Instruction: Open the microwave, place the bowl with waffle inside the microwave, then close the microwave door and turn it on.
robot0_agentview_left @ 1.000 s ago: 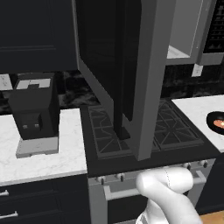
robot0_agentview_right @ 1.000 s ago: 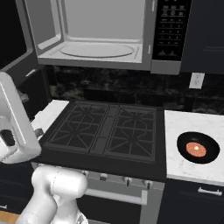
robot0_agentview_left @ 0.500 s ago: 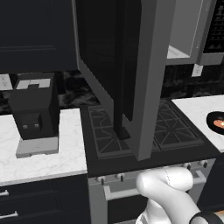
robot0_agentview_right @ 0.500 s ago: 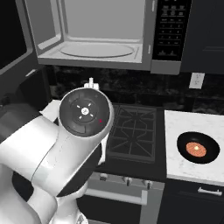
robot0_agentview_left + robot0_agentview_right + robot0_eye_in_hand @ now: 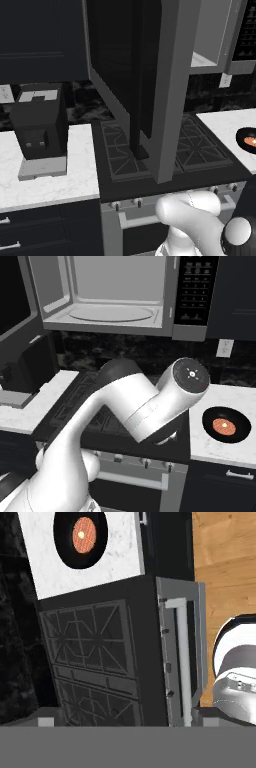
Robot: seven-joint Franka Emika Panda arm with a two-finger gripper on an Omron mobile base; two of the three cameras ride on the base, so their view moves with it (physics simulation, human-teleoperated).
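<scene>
Microwave door (image 5: 145, 75) already hung wide open while the arm had just swung across the stove toward the bowl (image 5: 226, 425) with the waffle (image 5: 223, 426), which sat untouched on the right tabletop (image 5: 235, 448), jaws spread wide and empty.

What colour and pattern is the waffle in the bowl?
Orange-brown with a fine grid, a pale spot at its centre; the waffle shows best in the hand view.

Two base cameras look forward and down from behind the arm, left and right, sharing the black gas stove top (image 5: 165, 150) (image 5: 105, 418). The hand camera looks steeply down on that stove (image 5: 90, 662), rolled sideways.
</scene>
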